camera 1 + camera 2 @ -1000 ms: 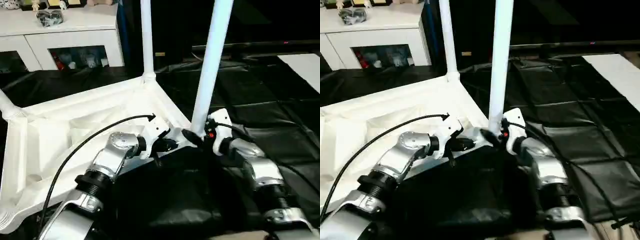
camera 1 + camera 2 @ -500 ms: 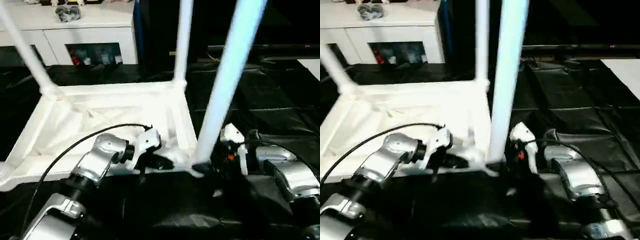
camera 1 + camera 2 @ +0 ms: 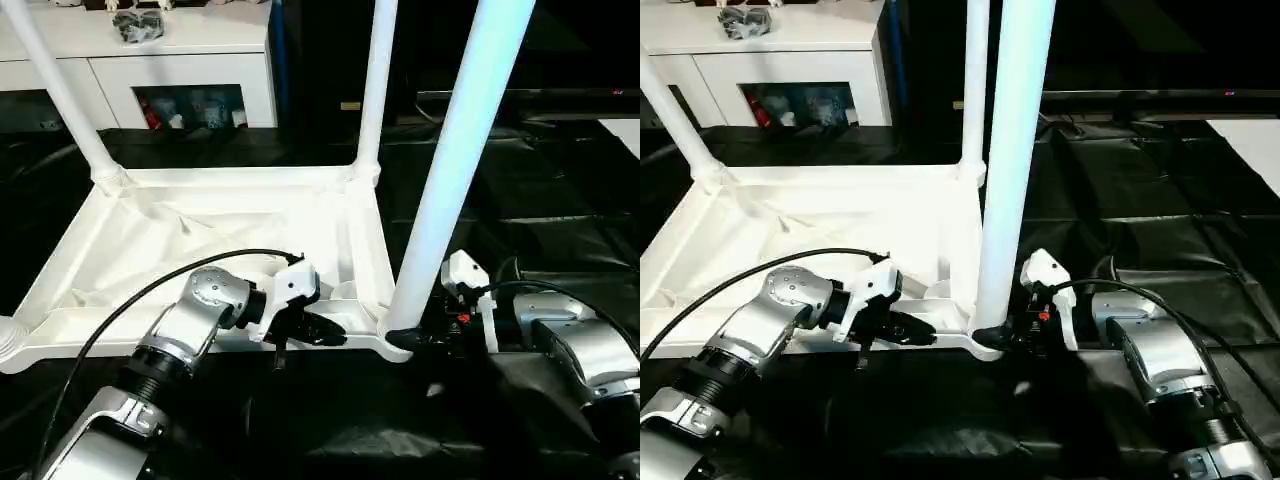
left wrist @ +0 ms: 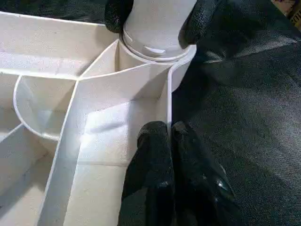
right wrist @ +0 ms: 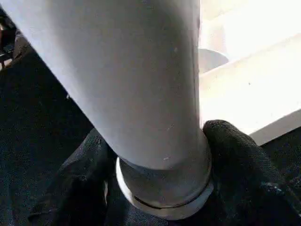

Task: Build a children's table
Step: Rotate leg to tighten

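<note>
White tabletop (image 3: 215, 225): your left gripper (image 4: 167, 136), pressed together, braces its near rim.
Near-corner leg (image 3: 452, 170): your right gripper (image 5: 157, 155) clasps its base, seating it.

White cabinet (image 3: 180, 60) with glass doors at the back, black sheeting (image 3: 540, 210) covering the floor

White tabletop (image 3: 200, 235) lies upside down — ribbed underside up — three legs (image 3: 455, 160) standing in corner sockets.
</note>
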{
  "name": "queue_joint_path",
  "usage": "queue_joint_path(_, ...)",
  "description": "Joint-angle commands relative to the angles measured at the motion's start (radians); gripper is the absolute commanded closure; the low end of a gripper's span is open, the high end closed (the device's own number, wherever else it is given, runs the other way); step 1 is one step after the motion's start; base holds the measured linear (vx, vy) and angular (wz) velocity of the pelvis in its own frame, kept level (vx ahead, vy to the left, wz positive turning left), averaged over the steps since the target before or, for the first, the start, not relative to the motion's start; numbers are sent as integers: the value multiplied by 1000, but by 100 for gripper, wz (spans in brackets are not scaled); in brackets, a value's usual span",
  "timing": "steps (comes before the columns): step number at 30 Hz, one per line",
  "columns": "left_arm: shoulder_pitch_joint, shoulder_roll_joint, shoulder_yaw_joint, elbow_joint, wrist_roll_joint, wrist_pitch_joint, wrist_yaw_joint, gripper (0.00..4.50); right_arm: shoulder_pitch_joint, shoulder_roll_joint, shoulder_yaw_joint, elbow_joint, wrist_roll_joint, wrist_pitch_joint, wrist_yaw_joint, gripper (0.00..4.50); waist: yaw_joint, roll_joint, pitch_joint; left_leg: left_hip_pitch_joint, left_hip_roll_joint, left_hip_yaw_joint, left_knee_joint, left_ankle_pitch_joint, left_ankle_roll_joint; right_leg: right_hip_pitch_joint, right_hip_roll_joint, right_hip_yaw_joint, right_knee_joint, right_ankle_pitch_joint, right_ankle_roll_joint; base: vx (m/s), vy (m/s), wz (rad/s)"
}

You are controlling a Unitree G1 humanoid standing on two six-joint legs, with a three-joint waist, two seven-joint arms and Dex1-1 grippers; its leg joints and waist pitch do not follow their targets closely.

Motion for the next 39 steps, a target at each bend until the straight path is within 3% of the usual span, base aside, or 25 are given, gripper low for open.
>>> queue_joint_path(1, -11, -19, 24, -2, 2, 2, 79, 450, 22, 46, 44, -14, 15, 1, -12, 189, -1, -9, -57, 9, 36, -15, -66, -197, 47, 46, -57, 33, -69, -198, -239, 0, 0, 0)
queue_joint_path(3, -13, -38, 31, 5, 8, 9, 124, 450, 18, 88, 33, 25, -17, -22, -102, 192, -6, -9, -54, 11, 34, -15, -68, -221, 37, 42, -57, 33, -74, -243, -229, 0, 0, 0)
queue_joint_path(6, -21, -85, 31, 23, 32, 32, 218, 450, -9, 195, -3, 130, -70, -42, -316, 198, -25, -8, -45, 13, 28, -23, -76, -302, -1, 37, -58, 28, -91, -421, -179, 0, 0, 0)
queue_joint_path(7, -23, -96, 30, 27, 38, 37, 240, 450, -16, 222, -14, 152, -78, -48, -368, 199, -25, -8, -45, 13, 28, -23, -76, -302, -1, 37, -58, 28, -91, -421, -179, 0, 0, 0)
queue_joint_path(8, -24, -103, 29, 29, 42, 40, 252, 450, -21, 238, -21, 165, -83, -52, -399, 200, -39, -8, -45, 12, 25, -29, -79, -329, -13, 38, -58, 25, -96, -484, -147, 0, 0, 0)
queue_joint_path(11, -36, -135, 29, 49, 63, 50, 322, 450, -52, 316, -66, 241, -105, -53, -573, 201, -49, -6, -43, 13, 25, -32, -82, -355, -15, 32, -58, 25, -103, -512, -129, 0, 0, 0)
queue_joint_path(12, -44, -154, 33, 61, 72, 60, 361, 450, -69, 349, -77, 279, -120, -54, -649, 201, -60, -6, -42, 16, 21, -35, -81, -385, -21, 28, -57, 22, -107, -540, -121, 0, 0, 0)
queue_joint_path(15, -63, -197, 39, 86, 98, 77, 455, 450, -107, 419, -68, 347, -159, -92, -758, 201, -74, -5, -39, 22, 18, -39, -80, -427, -27, 22, -57, 16, -116, -596, -104, 0, 0, 0)
queue_joint_path(16, -68, -208, 43, 93, 104, 80, 478, 450, -118, 433, -62, 360, -165, -109, -761, 201, -75, 3, -39, 25, 17, -42, -81, -443, -23, 22, -57, 14, -122, -614, -92, 0, 0, 0)
queue_joint_path(18, -75, -219, 47, 102, 109, 81, 499, 450, -130, 449, -55, 374, -173, -134, -763, 201, -83, 1, -40, 15, 18, -49, -88, -454, -14, 32, -56, 7, -122, -579, -90, 0, 0, 0)
queue_joint_path(20, -76, -218, 41, 102, 113, 73, 493, 450, -138, 456, -55, 373, -163, -143, -744, 201, -84, 2, -40, 25, 18, -48, -86, -474, -9, 21, -55, 10, -126, -564, -102, 0, 0, 0)
queue_joint_path(21, -76, -217, 38, 100, 114, 70, 490, 450, -141, 459, -57, 373, -158, -145, -739, 160, -85, 4, -40, 25, 18, -49, -87, -483, -7, 23, -56, 10, -125, -555, -111, 0, 0, 0)
queue_joint_path(22, -74, -215, 36, 96, 111, 69, 481, 450, -142, 460, -62, 371, -146, -139, -723, 160, -86, -1, -41, 23, 19, -48, -87, -483, -5, 24, -55, 10, -125, -546, -114, 0, 0, 0)
queue_joint_path(24, -67, -206, 33, 91, 109, 49, 459, 450, -143, 454, -58, 370, -144, -145, -699, 157, -86, -2, -41, 22, 20, -48, -88, -481, 0, 25, -56, 12, -123, -521, -125, 0, 0, 0)
queue_joint_path(27, -53, -188, 32, 69, 91, 30, 405, 450, -133, 415, -39, 348, -148, -176, -633, 120, -82, -4, -46, 19, 23, -44, -88, -441, 6, 29, -59, 19, -114, -449, -155, 0, 0, 0)
queue_joint_path(30, -46, -173, 33, 60, 81, 18, 369, 450, -117, 374, -22, 308, -146, -190, -543, 120, -73, -4, -55, 11, 26, -34, -81, -328, 35, 40, -59, 27, -94, -263, -216, 0, 0, 0)
queue_joint_path(34, -39, -143, 30, 54, 71, -17, 310, 450, -98, 305, -20, 251, -122, -200, -423, 120, -58, -6, -62, 8, 27, -26, -69, -224, 83, 47, -58, 28, -80, -137, -257, 58, -23, 7)
queue_joint_path(35, -36, -130, 29, 48, 63, -30, 280, 450, -87, 271, -14, 226, -108, -201, -363, 120, -54, -7, -67, 1, 25, -27, -66, -167, 96, 58, -59, 26, -70, -77, -265, 61, -31, 3)
queue_joint_path(39, -29, -103, 31, 32, 41, -34, 207, 450, -60, 191, -5, 163, -72, -198, -228, 120, -30, -4, -68, 6, 32, -21, -60, -112, 133, 58, -56, 21, -59, 17, -293, 14, -9, 1)
